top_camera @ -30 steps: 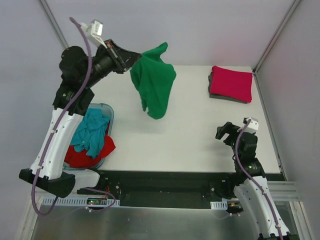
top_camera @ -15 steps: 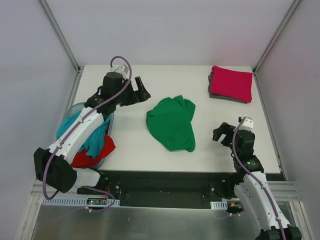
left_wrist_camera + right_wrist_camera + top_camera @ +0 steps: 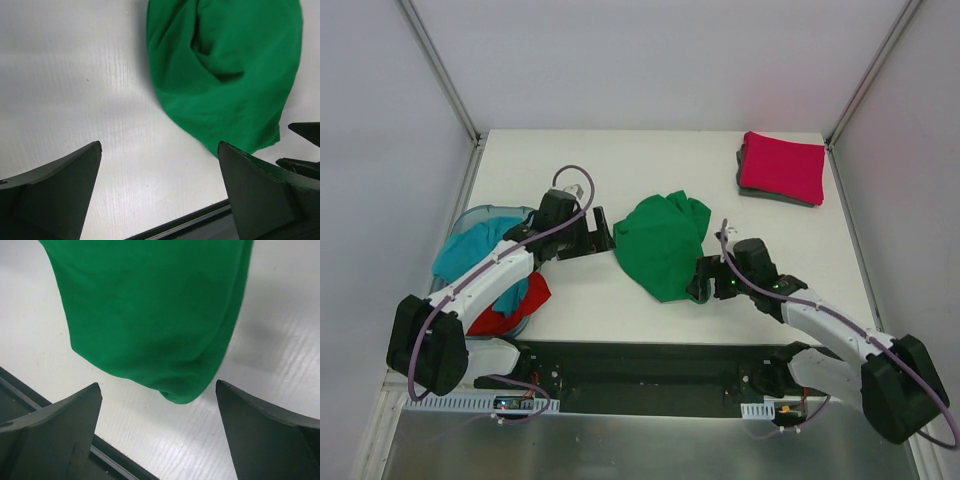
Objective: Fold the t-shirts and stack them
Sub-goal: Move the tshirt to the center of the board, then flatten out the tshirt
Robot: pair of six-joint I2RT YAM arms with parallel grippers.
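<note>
A bright green t-shirt (image 3: 665, 245) (image 3: 225, 75) (image 3: 150, 305) lies crumpled in the middle of the white table (image 3: 650, 160). My left gripper (image 3: 597, 235) (image 3: 160, 145) is open just left of it, over bare table, holding nothing. Open too, my right gripper (image 3: 701, 280) (image 3: 159, 385) sits at the shirt's near right corner, its jaws either side of the cloth's lower edge without gripping it. A folded crimson-pink t-shirt (image 3: 782, 167) rests on a folded dark grey t-shirt (image 3: 748, 190) at the far right. Teal (image 3: 470, 255) and red (image 3: 525, 298) t-shirts lie bunched in the tub.
The pale-blue plastic tub (image 3: 485, 211) stands at the table's left edge under my left arm. A black strip (image 3: 650, 355) (image 3: 190, 222) runs along the near table edge, close to both grippers. White walls enclose the table on three sides.
My left gripper let go of the green t-shirt, which dropped onto the table, and the arm came down to its left. My right arm swung left to the shirt's near corner.
</note>
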